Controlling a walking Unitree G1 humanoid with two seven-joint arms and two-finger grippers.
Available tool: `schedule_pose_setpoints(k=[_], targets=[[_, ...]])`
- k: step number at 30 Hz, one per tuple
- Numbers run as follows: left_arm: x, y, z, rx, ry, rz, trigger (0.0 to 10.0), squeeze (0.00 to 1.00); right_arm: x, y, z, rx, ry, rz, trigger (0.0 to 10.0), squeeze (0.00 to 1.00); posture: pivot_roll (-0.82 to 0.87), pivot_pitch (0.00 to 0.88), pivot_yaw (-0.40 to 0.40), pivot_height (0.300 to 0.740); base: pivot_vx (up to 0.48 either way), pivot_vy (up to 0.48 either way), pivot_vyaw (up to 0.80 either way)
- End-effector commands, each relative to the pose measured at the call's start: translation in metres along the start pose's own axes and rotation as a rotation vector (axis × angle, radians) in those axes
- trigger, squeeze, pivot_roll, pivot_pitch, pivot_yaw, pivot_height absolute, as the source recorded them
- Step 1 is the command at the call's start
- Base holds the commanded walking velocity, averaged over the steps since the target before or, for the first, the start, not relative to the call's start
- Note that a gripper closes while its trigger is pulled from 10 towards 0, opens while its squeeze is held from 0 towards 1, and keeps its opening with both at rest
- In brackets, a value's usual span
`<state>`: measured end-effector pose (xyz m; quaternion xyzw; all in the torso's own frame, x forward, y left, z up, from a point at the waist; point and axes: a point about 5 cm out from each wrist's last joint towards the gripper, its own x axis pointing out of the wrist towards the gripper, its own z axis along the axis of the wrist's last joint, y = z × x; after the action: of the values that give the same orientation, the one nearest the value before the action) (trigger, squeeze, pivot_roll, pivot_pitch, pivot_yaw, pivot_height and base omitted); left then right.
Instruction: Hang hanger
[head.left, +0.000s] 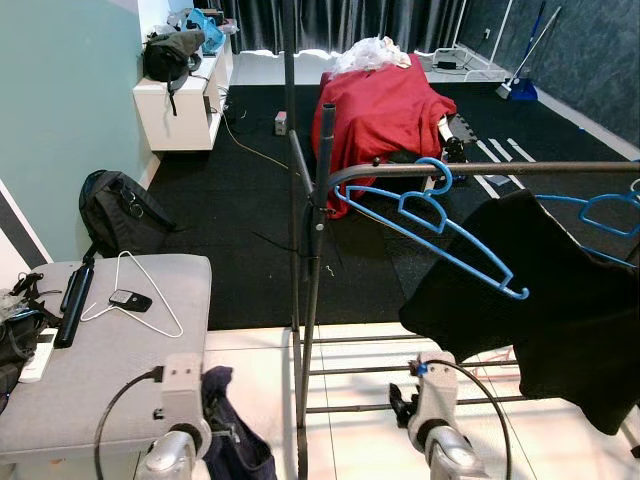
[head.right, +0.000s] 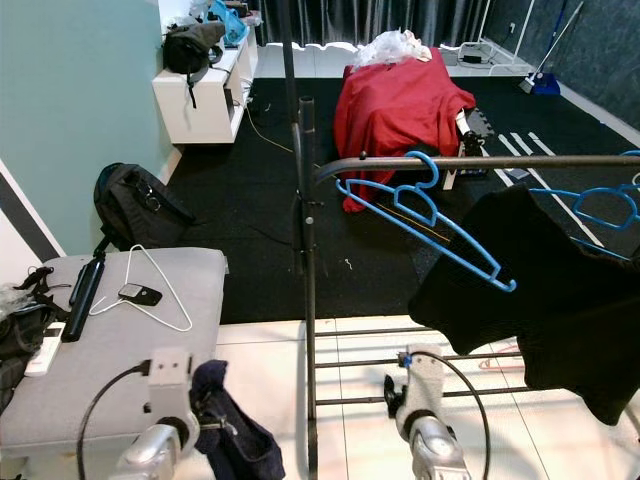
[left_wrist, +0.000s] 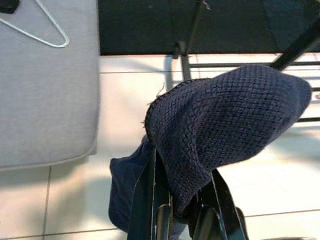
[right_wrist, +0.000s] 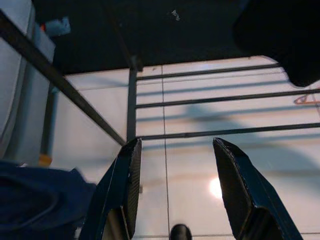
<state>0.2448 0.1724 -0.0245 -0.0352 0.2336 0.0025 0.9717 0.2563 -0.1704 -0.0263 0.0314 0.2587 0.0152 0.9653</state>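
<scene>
A blue plastic hanger (head.left: 440, 225) hangs empty and tilted on the dark rail (head.left: 500, 169) of a clothes rack. A second blue hanger (head.left: 602, 208) further right on the rail hangs empty behind a black garment (head.left: 545, 295). A white wire hanger (head.left: 150, 300) lies on the grey bench (head.left: 110, 375) at my left. My left gripper (left_wrist: 182, 202) is low beside the bench, shut on a navy knitted garment (left_wrist: 225, 115) that drapes over its fingers. My right gripper (right_wrist: 176, 145) is open and holds nothing, low above the white tiles by the rack's lower bars (right_wrist: 200, 102).
The rack's upright post (head.left: 312, 280) stands between my arms. The bench also holds a small black device (head.left: 130, 299) and a long black case (head.left: 75, 300). A black backpack (head.left: 120, 210) leans on the wall; a red-draped object (head.left: 385, 110) and a white shelf (head.left: 185, 100) stand beyond.
</scene>
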Motion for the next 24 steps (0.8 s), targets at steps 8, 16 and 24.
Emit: schedule_pose_setpoints(k=[8,16,24], targets=[[-0.002,0.001,-0.004,-0.069,-0.028,0.003,10.0,0.00,-0.004,-0.001,-0.016,0.007,0.040,-0.027,10.0,0.00,-0.08,0.015,-0.044,0.740,0.000,0.000,0.00],[0.002,-0.004,0.013,-0.072,-0.094,-0.038,10.0,0.00,-0.006,-0.008,-0.019,0.049,0.033,-0.053,10.0,0.00,-0.06,0.024,-0.056,0.740,0.000,0.000,0.00],[0.002,-0.005,0.014,-0.072,-0.107,-0.043,10.0,0.00,-0.004,-0.005,-0.017,0.047,0.029,-0.037,10.0,0.00,-0.05,0.025,-0.055,0.740,-0.030,0.000,0.00]])
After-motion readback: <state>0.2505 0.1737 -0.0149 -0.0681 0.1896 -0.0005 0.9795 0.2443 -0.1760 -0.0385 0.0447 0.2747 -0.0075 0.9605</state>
